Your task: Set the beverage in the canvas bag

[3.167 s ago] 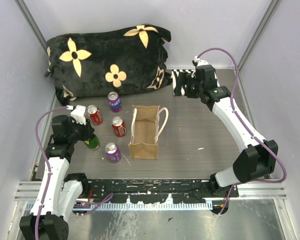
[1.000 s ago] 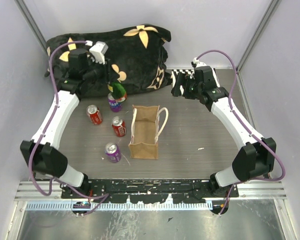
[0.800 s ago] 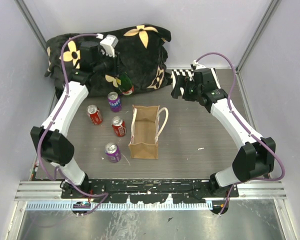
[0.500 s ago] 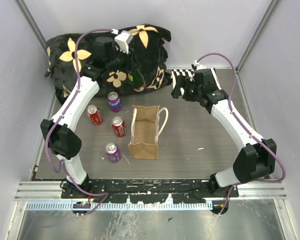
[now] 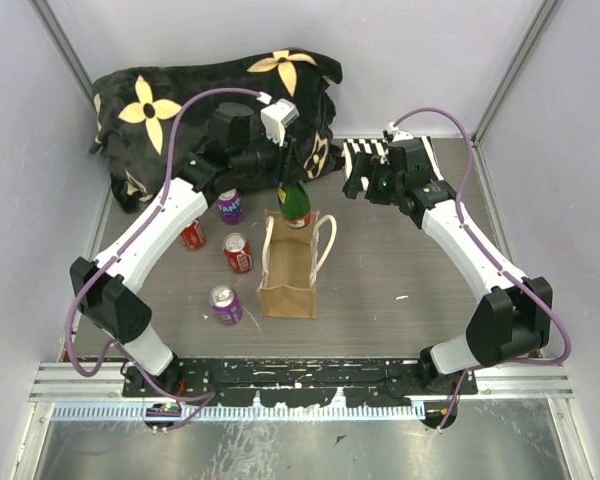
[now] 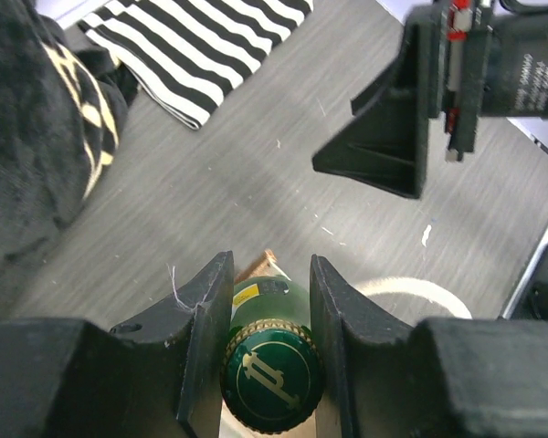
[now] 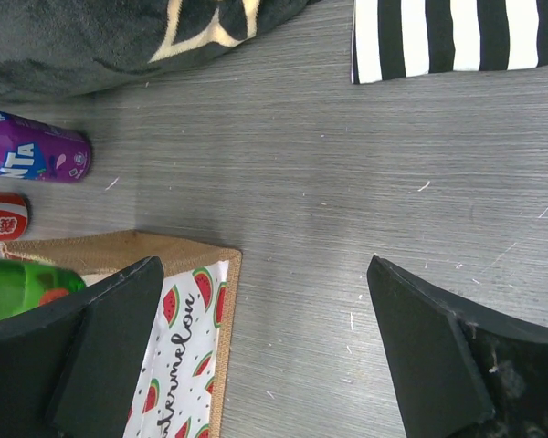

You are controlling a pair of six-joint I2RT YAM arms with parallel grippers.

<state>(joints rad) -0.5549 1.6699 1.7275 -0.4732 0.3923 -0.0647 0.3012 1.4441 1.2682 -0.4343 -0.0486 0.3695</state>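
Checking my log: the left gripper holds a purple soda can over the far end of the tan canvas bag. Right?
Not quite: the left gripper holds a green bottle, not a purple can, over the far end of the tan canvas bag; the left wrist view shows it.

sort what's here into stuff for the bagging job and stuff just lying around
In the job:
green bottle, gripped by the left gripper
canvas bag, open, the bottle at its far end

Lying about:
purple cans
red cans
black flowered blanket
striped cloth
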